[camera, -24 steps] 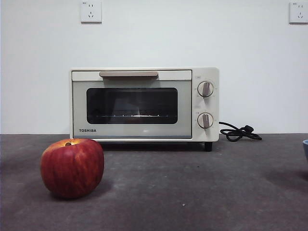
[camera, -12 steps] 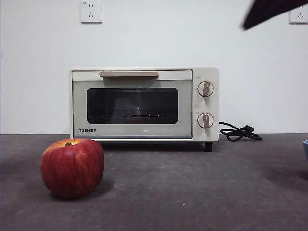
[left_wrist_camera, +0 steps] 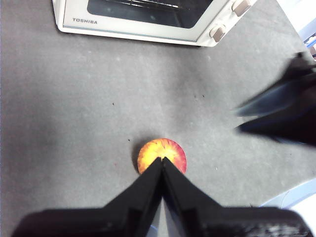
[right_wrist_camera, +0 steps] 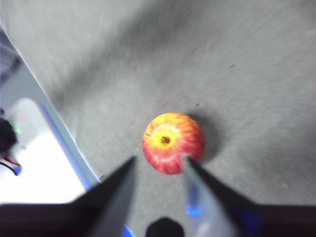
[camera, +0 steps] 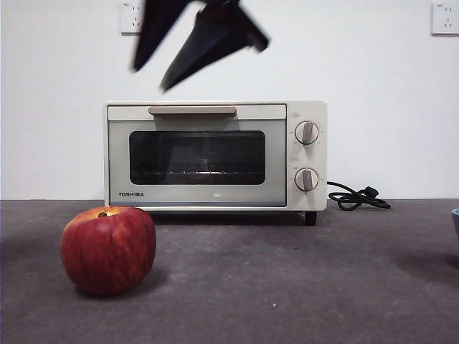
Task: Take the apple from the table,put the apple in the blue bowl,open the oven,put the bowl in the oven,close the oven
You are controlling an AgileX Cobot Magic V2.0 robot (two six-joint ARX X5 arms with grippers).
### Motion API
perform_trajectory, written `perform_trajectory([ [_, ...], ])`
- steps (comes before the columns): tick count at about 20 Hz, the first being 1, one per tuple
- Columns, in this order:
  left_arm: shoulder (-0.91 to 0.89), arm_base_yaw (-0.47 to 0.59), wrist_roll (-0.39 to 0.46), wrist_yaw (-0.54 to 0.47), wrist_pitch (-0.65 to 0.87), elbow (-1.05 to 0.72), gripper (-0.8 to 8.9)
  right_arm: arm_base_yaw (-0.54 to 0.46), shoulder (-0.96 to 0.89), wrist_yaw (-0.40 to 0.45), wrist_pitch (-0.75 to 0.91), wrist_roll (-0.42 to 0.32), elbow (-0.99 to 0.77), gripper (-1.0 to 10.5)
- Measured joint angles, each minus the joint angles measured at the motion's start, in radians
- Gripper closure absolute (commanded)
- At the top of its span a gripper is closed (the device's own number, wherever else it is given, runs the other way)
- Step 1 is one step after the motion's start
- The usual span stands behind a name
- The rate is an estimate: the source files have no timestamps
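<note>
On the dark grey mottled table [camera: 301, 287]: round red apple [camera: 107, 249], cream TOSHIBA toaster oven [camera: 215, 155] door shut.
Right gripper [right_wrist_camera: 158, 165] spread above apple; left gripper [left_wrist_camera: 162, 162] clenched; blue bowl [camera: 455, 222] barely visible, contents unclear.

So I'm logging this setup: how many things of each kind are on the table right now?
Apple: 1
Oven: 1
Blue bowl, only its edge showing at the side of the front view: 1
Total: 3 on the table

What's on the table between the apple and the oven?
Nothing: in the front view, only bare table lies between the apple and the oven. The left wrist view shows the same.
</note>
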Motion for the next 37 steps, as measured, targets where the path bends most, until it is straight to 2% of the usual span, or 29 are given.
perform_trajectory([
  [2,0.0,0.0,0.004,0.0,-0.006,0.0,8.19,0.03,0.069,0.03,-0.009,-0.006,0.032,3.6],
  [4,0.0,0.0,0.011,0.0,-0.014,0.0,8.19,0.051,0.123,0.05,-0.019,-0.007,0.053,2.2],
  [9,0.0,0.0,0.021,0.0,-0.02,0.0,8.19,0.064,0.197,0.096,-0.015,-0.002,0.077,2.2],
  [22,0.0,0.0,0.026,0.0,-0.021,0.0,8.19,0.095,0.383,0.114,0.044,0.035,0.077,2.3],
  [23,0.0,0.0,0.026,0.0,-0.021,0.0,8.19,0.096,0.395,0.114,0.042,0.035,0.077,2.8],
  [24,0.0,0.0,0.026,0.0,-0.021,0.0,8.19,0.097,0.404,0.115,0.039,0.035,0.077,4.2],
  [26,0.0,0.0,0.026,0.0,-0.021,0.0,8.19,0.097,0.407,0.114,0.034,0.035,0.077,8.3],
  [27,0.0,0.0,0.026,0.0,-0.021,0.0,8.19,0.098,0.407,0.114,0.034,0.038,0.078,9.7],
  [33,0.0,0.0,0.026,0.0,-0.021,0.0,8.19,0.098,0.393,0.119,-0.042,0.062,0.088,9.6],
  [37,0.0,0.0,0.026,-0.001,-0.021,0.0,8.19,0.098,0.251,0.162,-0.108,0.062,0.092,9.5],
])
